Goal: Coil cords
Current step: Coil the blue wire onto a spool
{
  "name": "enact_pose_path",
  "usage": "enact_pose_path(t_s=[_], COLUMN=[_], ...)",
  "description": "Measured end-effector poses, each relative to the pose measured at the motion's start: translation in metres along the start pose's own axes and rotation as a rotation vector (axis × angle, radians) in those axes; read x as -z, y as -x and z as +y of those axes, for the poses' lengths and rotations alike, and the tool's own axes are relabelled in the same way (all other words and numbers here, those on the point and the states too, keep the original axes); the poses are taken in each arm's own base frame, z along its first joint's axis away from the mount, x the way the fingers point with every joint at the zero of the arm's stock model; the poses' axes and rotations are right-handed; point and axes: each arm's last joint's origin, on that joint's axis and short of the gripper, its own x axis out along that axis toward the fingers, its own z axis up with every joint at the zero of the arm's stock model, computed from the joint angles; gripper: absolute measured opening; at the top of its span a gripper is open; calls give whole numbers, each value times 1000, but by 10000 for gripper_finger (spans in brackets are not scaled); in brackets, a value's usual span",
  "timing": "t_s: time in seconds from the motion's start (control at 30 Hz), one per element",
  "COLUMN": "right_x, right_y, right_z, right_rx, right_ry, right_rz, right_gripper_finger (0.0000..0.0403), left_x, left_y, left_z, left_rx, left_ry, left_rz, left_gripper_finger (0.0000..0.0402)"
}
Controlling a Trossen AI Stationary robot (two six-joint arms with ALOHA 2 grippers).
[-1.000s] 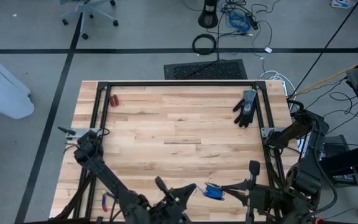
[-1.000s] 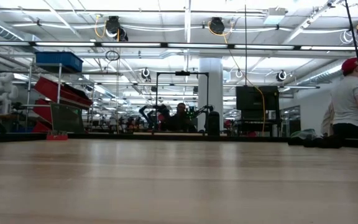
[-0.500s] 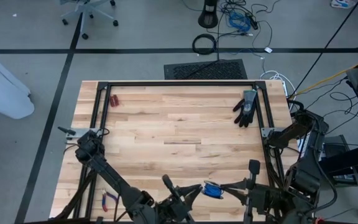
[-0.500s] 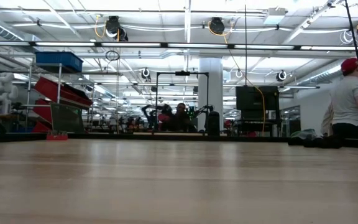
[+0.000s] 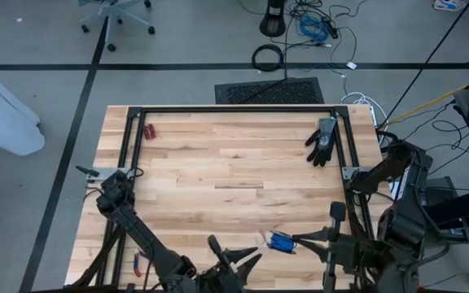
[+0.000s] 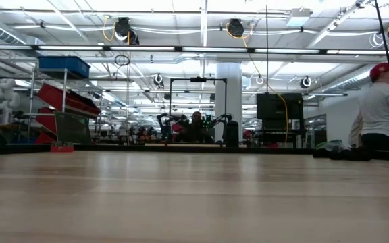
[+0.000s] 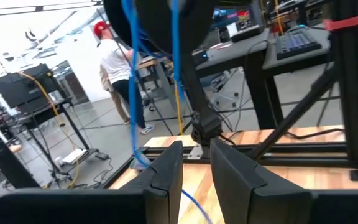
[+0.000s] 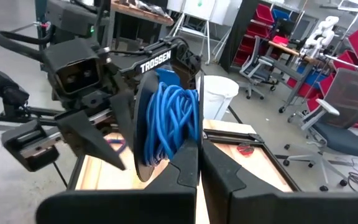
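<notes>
The cords are one blue cable wound into a small coil (image 5: 280, 241), held above the table's near edge by my right gripper (image 5: 296, 241), which is shut on it. In the right wrist view the coil's loops (image 8: 169, 118) stand up in front of the fingers (image 8: 185, 168). My left gripper (image 5: 236, 262) is just left of the coil, level, with its fingers apart. In the left wrist view, loose blue strands (image 7: 132, 68) hang in front of my left gripper (image 7: 194, 168). My right gripper pinches the rim of the coil's dark spool between its two fingers. It comes in level from the table's right side. The coil stands upright above the fingertips, clear of the table. My left gripper: a blue strand (image 7: 194, 205) runs by its fingers; I cannot tell whether they touch.
A black glove (image 5: 322, 140) lies at the far right. Red-handled pliers (image 5: 147, 130) lie at the far left, and another pair (image 5: 141, 262) at the near left. A black frame (image 5: 234, 110) borders the table. A person (image 6: 382, 108) stands beyond it.
My left gripper has opened, let go of the coil and drawn back a little toward the table's near edge. The coil stays in my right gripper.
</notes>
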Motion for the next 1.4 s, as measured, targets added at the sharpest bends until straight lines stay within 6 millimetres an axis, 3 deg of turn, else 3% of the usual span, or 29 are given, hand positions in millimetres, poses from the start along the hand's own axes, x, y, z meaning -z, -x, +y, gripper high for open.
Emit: enact_pose_path(t_s=[0.2, 0.33, 0.53, 0.67, 0.8, 0.9, 1.1, 1.4], right_x=[-7, -12, -15, -15, -15, -15, -15, -15], right_y=[2, 3, 4, 4, 4, 4, 4, 4], right_z=[-5, -5, -7, -7, -7, -7, -7, -7], right_rx=[4, 2, -8, -29, -30, -30, -24, -23], right_ry=[-3, -1, -7, -11, -11, -11, -4, -4], right_rz=[-26, -42, -53, -51, -51, -51, -51, -51], right_gripper_finger=[0, 0, 0, 0, 0, 0, 0, 0], left_x=[-1, 12, 47, 51, 51, 51, 53, 53], left_y=[11, 15, 26, 35, 37, 31, 11, 9], left_z=[-4, -12, -35, -38, -38, -36, -34, -35], left_rx=[24, 55, 37, -90, -111, -122, -100, -45], left_ry=[19, 29, -195, -292, -336, -299, 27, 59], left_rz=[-5, 31, 95, 121, 128, 130, 112, 107], left_gripper_finger=[89, 89, 89, 89, 89, 89, 89, 89])
